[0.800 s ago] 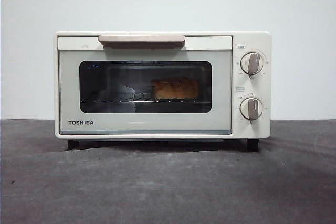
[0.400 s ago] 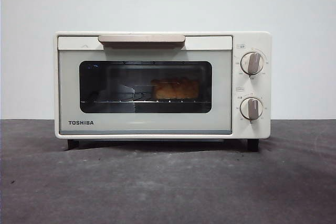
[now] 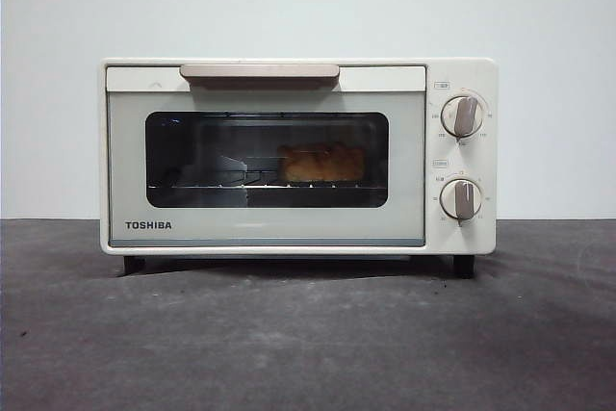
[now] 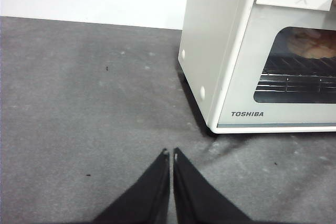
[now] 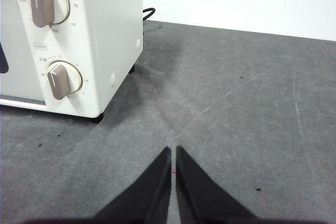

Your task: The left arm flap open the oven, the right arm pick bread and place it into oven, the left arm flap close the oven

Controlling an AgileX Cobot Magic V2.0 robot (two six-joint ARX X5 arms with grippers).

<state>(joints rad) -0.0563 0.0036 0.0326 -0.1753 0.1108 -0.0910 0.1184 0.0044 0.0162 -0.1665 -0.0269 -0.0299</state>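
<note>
Dark grey table [image 3: 308,334] lies bare under both claws: the left gripper [image 4: 169,153] and the right gripper [image 5: 172,150] each hover with jaws pressed together, holding nothing, on either side of the oven [image 3: 298,156]. Its door is closed. One bread [image 3: 322,163] sits on the rack inside, dim behind dark glass. Two knobs [image 3: 462,116] show; the oven is cut off in both wrist views.

The front camera sits low at desk [image 3: 308,344] height, facing the oven [image 3: 298,156] squarely and close. The left wrist camera looks down past its claw [image 4: 169,153] at the oven's door corner; the right wrist camera sees the knob side.
</note>
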